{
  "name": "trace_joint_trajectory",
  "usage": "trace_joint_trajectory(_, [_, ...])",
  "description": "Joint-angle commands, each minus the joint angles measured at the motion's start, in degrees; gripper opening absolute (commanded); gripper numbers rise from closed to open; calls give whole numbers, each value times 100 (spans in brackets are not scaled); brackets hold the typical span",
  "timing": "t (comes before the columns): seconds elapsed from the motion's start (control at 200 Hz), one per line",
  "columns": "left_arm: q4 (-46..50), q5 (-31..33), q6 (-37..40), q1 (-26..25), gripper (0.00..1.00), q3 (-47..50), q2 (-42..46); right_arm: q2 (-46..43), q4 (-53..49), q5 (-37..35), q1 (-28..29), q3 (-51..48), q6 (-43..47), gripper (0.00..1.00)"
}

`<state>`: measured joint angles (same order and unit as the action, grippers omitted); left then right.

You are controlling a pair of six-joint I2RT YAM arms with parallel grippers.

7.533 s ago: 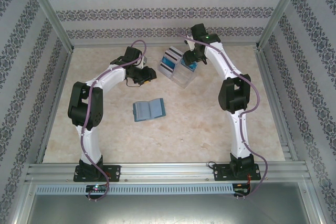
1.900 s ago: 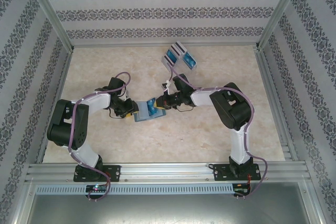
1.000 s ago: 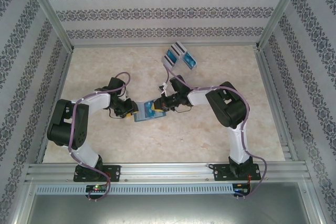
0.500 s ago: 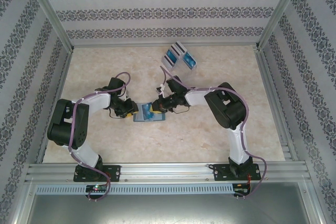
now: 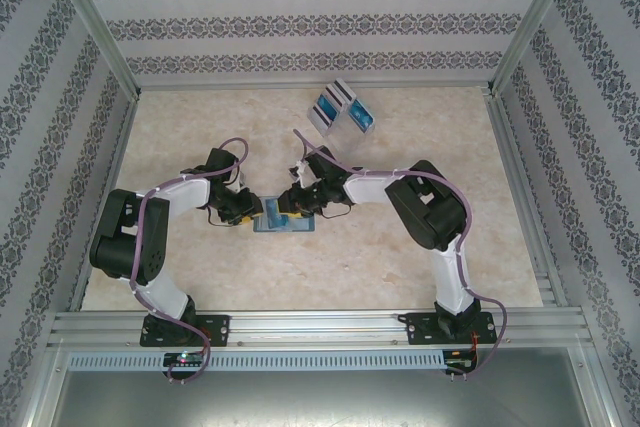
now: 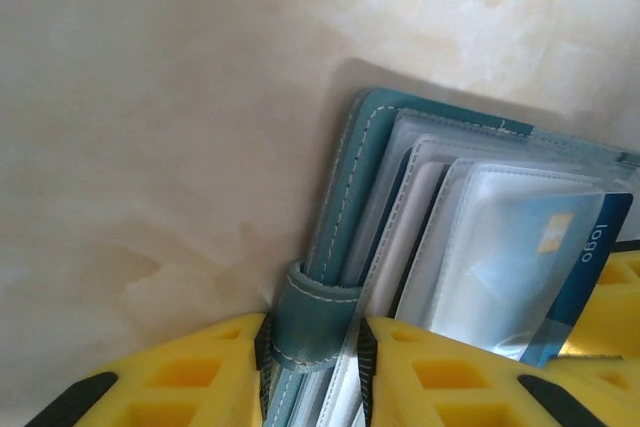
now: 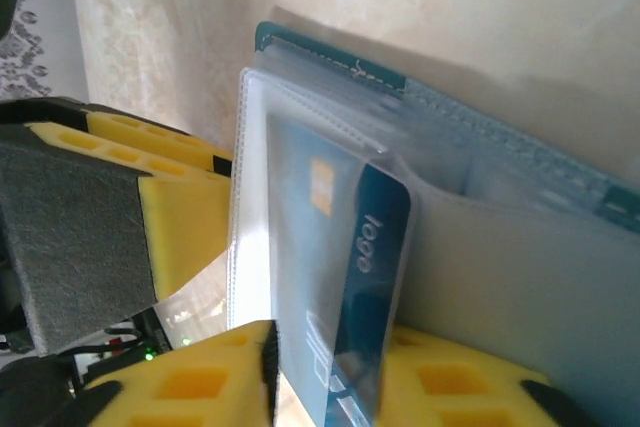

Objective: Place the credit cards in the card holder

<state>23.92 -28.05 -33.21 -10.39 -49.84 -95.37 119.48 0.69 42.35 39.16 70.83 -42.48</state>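
Here the teal-blue, stitched folding card holder (image 5: 283,219) lies open on the beige marbled tabletop (image 5: 420,257), a little toward 9 o'clock from the table's middle. Its clear plastic sleeves fan out from the spine. A thin blue credit card (image 7: 345,287) with a pale chip square and the word "logo" along its darker edge sits partly inside the uppermost sleeve. One end sticks out past the sleeve's mouth.

The left gripper (image 5: 252,213) meets the card holder at its 9 o'clock side. In the left wrist view its yellow fingers (image 6: 200,387) are closed in on the holder's outer edge. The teal strap loop and the sleeve edges are pinched between the dark pads.

The right gripper (image 7: 325,352) comes in from the holder's 1 o'clock. Its yellow fingers (image 7: 470,382) stand a little apart, and the card's protruding end lies face-up in the gap between them. Whether the pads touch the card's edges I cannot tell. In the same view, one finger of the left gripper, yellow with a grey pad, shows at 9 o'clock beside the sleeve.

Well away toward 1 o'clock, near the patterned back wall, several other cards (image 5: 338,110) with white-grey and blue faces stand tilted in a small cluster.
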Motion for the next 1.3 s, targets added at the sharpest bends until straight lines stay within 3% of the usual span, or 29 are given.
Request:
trace_joint_trajectory(0.0, [94,237,8,0,30,173,-95,-386,-974,-332,36,188,646,38])
trace_joint_trajectory(0.255, [69,294,-27,0,28,190,-65,-724,-2292,-719,-186,493,1402,46])
trace_joint_trajectory(0.684, [75,431,-14,2,18,265,25,-200,-2175,-535,91,915,1313,46])
trace_joint_trajectory(1.009, [-107,329,-63,2,17,365,-114,-22,-2553,-1126,161,1086,1429,46])
trace_joint_trajectory(1.294, [-237,244,-124,4,17,428,-131,261,-2587,-1036,295,1375,1359,46])
